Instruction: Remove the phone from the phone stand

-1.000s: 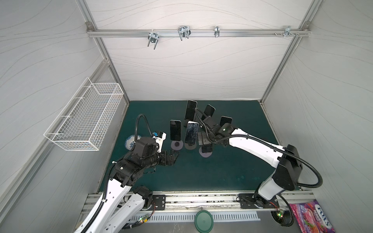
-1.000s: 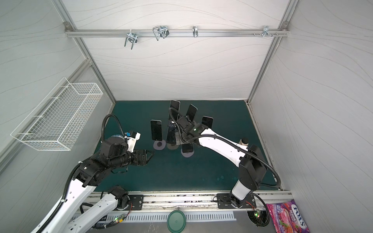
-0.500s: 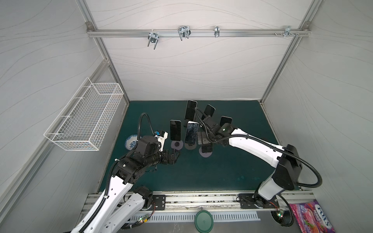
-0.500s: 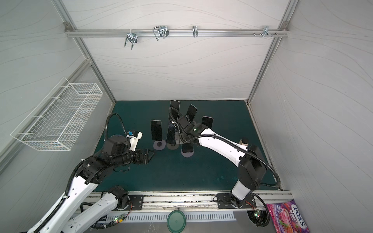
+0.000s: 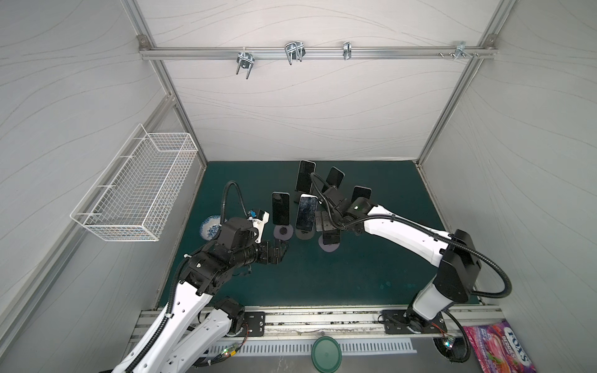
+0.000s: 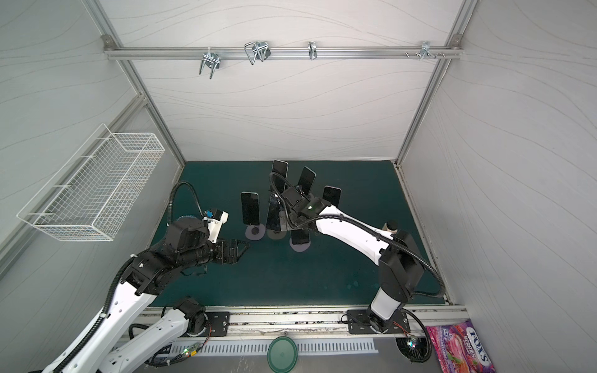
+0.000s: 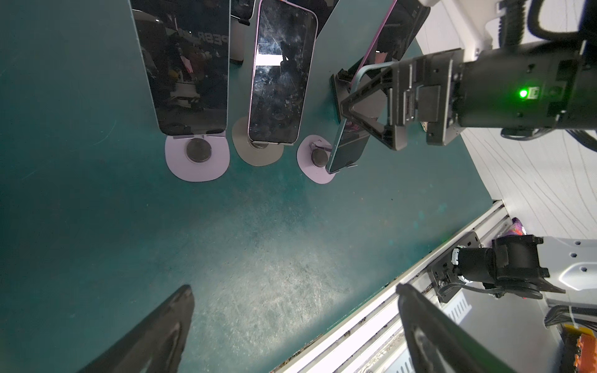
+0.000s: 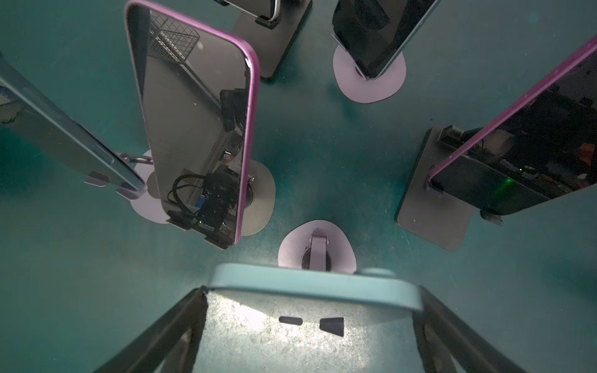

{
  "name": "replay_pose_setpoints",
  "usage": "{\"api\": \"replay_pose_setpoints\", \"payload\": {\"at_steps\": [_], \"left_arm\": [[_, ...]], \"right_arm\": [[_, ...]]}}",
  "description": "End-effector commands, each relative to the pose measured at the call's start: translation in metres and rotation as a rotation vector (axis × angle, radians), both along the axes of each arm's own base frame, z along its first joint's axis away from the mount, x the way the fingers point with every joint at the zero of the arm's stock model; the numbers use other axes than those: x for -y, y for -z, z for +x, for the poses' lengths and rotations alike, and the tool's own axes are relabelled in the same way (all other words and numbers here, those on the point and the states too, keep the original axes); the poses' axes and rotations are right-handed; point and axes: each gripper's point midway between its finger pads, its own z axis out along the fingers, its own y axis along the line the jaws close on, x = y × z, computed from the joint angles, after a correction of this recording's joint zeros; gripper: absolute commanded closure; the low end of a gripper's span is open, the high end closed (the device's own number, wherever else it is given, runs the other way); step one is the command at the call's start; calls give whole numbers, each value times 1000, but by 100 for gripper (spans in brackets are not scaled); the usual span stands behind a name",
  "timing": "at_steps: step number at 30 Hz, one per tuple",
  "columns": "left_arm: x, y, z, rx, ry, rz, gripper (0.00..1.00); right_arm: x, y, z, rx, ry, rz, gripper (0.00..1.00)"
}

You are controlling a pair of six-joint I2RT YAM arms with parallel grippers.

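Empty, wide-open left gripper (image 7: 294, 290) stays off to the left of the blue phone (image 7: 349, 148), which the wide-open right gripper (image 8: 311, 292) straddles, ready to close.

This is a robotics lab test cell, not a lived-in room. White panel walls (image 5: 307, 113) sit in an aluminium frame (image 5: 387, 52), with metal hooks (image 5: 293, 53) across the top of both top views and a wire basket (image 5: 135, 190) at mid-left. The left arm (image 5: 187, 306) and right arm (image 5: 403, 232) are bolted to a metal base rail (image 5: 323, 318) along the bottom edge. Above it lies a green mat (image 5: 323, 277), where several phones (image 5: 280, 208) rest on stands (image 5: 283, 232) at centre.
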Motion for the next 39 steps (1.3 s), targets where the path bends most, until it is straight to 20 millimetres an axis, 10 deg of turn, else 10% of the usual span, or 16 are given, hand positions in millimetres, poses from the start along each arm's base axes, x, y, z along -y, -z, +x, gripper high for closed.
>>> {"api": "replay_pose_setpoints", "payload": {"at_steps": [1,39], "left_arm": [[4,-20,5,56,12,-12,1],[4,-13,3,56,16,-5,1]], "right_arm": [[-6,4,2,-8,12,1,1],[-9,9,12,-1,10,-40,2]]}}
